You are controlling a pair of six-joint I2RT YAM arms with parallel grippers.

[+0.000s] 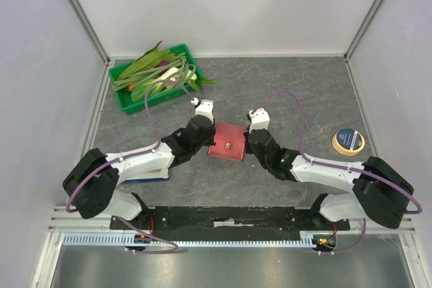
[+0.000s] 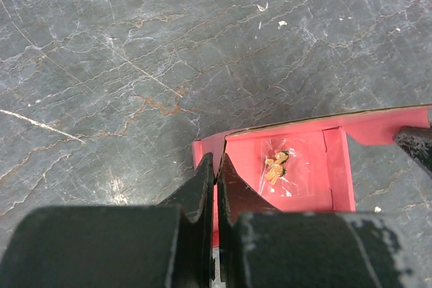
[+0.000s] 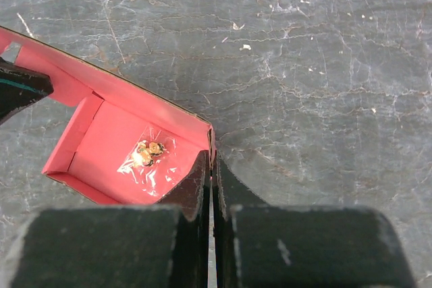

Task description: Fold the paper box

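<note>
Paper box [image 1: 227, 142] lay at frame centre on dark table [image 1: 304, 92], between both grippers, with pink-red walls partly raised and open side up. Left gripper [image 2: 216, 166] pinched box's left wall, fingers nearly meeting with thin cardboard between. Right gripper [image 3: 211, 160] likewise clamped on right wall corner, jaws almost closed. Small clear bag [image 3: 147, 156] with gold-brown bits lay on box floor. Green tray [image 1: 116, 90] of vegetables at upper left; tape roll [image 1: 349, 141] at right, well apart from box — white-and-blue booklet [image 1: 145, 177] under left arm
</note>
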